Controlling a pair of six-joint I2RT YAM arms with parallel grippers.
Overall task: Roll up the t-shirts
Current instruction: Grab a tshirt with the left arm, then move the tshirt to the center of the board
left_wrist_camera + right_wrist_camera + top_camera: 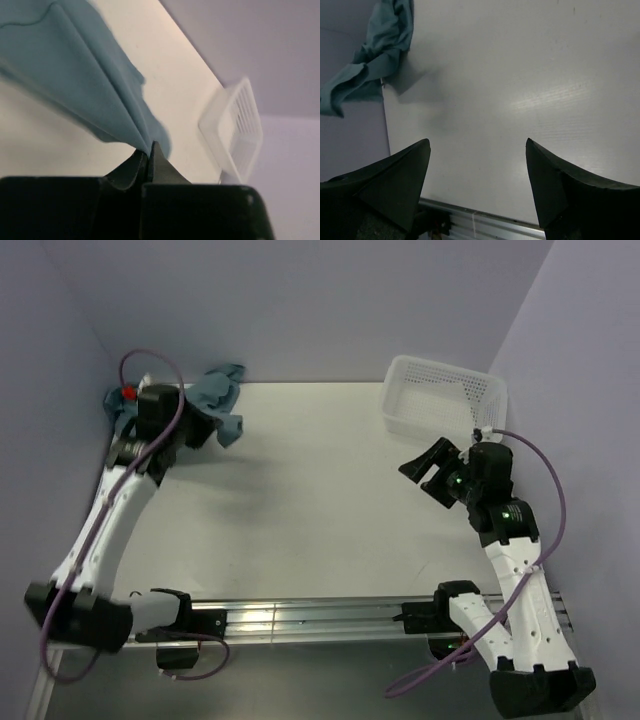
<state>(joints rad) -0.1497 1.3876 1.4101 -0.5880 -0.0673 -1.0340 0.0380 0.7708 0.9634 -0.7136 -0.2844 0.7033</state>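
Nearest the viewer, a metal rail [310, 618] runs along the front edge of a white table [320, 510], with one robot arm bolted at each end. A white mesh basket [400, 418] stands at the table's far right corner and serves as the reference for everything else.

Far to the left of the basket, at the opposite back corner, the left arm reaches up along the table's side. Its claw, the left gripper [149, 152], is pressed together on a fold of the t-shirt [218, 400]. In the left wrist view the two dark fingertips [131, 165] meet with thin teal-blue cloth pinched between them, and the cloth fans out from that pinch in long smooth folds.

The t-shirt is crumpled and unrolled, held up in the air near the lilac wall well apart from the basket. From above, part of it shows beyond the arm's wrist and part trails toward the basket. In the right wrist view it hangs as a wrinkled bundle at the far corner.

Between the shirt and the basket lies a wide stretch of table.

Just in front of the basket and slightly to its left hangs the right gripper [436, 472]. Its claw is spread wide, holding nothing, angled down over the table. A purple cable loops from its wrist.
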